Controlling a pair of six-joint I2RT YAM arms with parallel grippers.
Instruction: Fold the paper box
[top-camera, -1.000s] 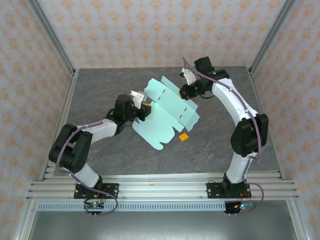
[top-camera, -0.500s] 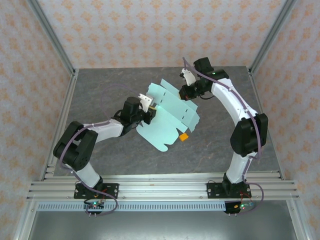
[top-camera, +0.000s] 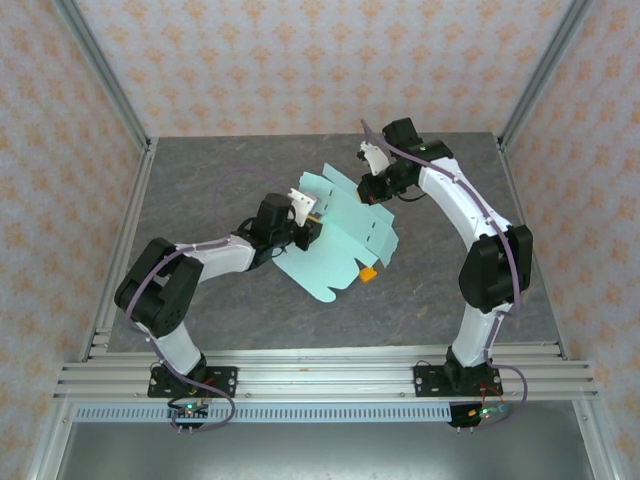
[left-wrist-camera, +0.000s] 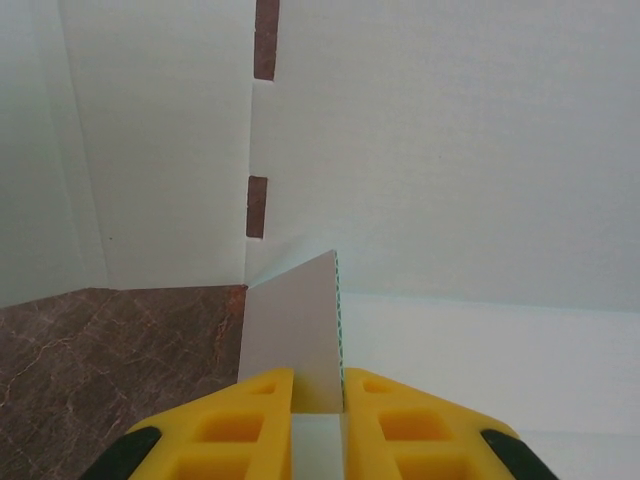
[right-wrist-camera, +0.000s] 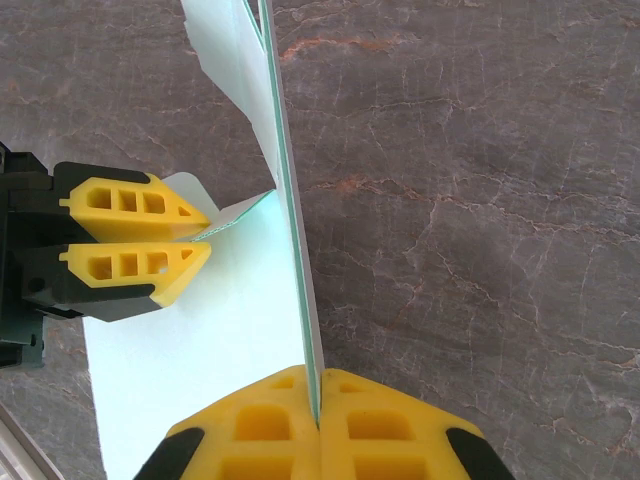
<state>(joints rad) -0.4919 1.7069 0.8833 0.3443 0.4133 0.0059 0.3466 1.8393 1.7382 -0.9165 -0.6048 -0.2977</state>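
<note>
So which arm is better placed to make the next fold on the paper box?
Left, probably. The right gripper is clamped shut on an edge of the paper box, steadying it; the left gripper has a small flap between its jaws beside the slotted crease, ready to fold it.

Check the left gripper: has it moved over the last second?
Yes. In the top view the left gripper has shifted right, closer to the orange block, which stayed put.

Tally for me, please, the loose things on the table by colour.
Mint-green paper box, already partly folded: 1
Orange block: 1
Total: 2
</note>
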